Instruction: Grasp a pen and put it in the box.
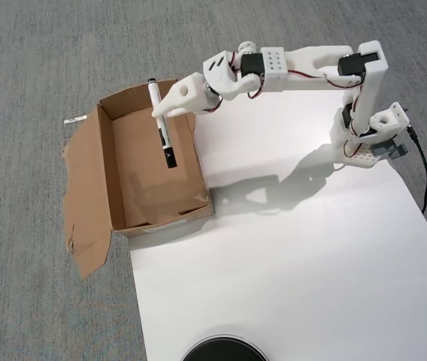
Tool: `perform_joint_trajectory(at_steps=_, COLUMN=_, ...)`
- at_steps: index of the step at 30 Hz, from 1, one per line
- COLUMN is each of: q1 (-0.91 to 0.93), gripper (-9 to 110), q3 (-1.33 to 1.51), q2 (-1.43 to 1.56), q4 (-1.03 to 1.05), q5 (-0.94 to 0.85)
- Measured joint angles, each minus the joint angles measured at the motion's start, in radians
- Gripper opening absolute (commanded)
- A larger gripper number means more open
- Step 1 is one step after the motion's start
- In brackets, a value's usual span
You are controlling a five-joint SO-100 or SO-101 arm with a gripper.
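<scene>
White gripper [159, 113] clamped on pen [162, 128] mid-barrel, pen aloft over box [104, 162] interior (black cap lowest), box on corner of white table [289, 256]

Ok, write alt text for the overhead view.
A white robot arm's gripper holds a pen above the open cardboard box, over its far end. The box sits on the left edge of a white table where the arm's base stands.
</scene>
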Motion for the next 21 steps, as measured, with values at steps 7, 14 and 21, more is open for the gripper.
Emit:
perform_joint_trajectory(at_steps=7, q1=0.0, gripper=2, q3=-0.21, q2=-0.229, q4=-0.005, q5=0.0)
perform_joint_trajectory(at_steps=14, q1=-0.002, gripper=2, q3=-0.308, q2=-0.376, q4=-0.005, q5=0.0)
perform_joint_trajectory(at_steps=21, q1=0.012, gripper=2, q3=-0.311, q2=-0.443, q4=-0.005, q5=0.0)
